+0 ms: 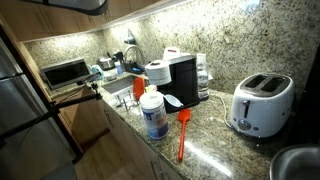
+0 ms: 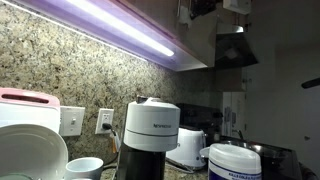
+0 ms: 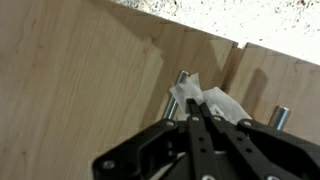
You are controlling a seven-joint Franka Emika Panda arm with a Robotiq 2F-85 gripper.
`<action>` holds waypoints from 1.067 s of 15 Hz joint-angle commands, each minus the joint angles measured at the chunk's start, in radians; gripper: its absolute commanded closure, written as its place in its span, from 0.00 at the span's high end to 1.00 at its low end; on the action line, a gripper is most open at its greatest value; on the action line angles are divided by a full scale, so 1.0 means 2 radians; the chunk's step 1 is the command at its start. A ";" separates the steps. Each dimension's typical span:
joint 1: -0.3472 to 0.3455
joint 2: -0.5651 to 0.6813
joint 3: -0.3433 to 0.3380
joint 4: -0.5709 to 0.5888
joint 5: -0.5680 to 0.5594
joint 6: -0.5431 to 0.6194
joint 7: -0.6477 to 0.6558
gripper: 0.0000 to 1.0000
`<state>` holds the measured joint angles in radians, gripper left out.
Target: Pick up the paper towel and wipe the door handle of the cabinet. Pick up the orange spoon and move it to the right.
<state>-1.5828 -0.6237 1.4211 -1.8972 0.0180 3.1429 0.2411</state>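
Note:
In the wrist view my gripper [image 3: 197, 102] is shut on a crumpled white paper towel [image 3: 218, 100]. The towel is pressed against the upper end of a metal bar handle [image 3: 181, 80] on a light wooden cabinet door [image 3: 80, 80]. The towel hides part of the handle. The orange spoon [image 1: 182, 135] lies on the granite counter in an exterior view, between a white cylinder with a blue label [image 1: 153, 115] and the toaster [image 1: 260, 103]. Its head points away from the counter's front edge. My dark arm [image 1: 40, 105] reaches in at the top left.
A second metal handle [image 3: 280, 118] sits on the neighbouring door. On the counter stand a black coffee machine [image 1: 183, 80] with a white head [image 1: 157, 72], a small oven [image 1: 65, 72] and a sink area [image 1: 120, 88]. A pot rim [image 1: 298, 165] shows at the bottom right.

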 commanded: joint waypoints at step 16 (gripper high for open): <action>-0.049 -0.099 -0.018 0.035 0.046 0.012 0.057 0.01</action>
<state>-1.6326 -0.6904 1.4306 -1.8593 0.0563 3.1347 0.2756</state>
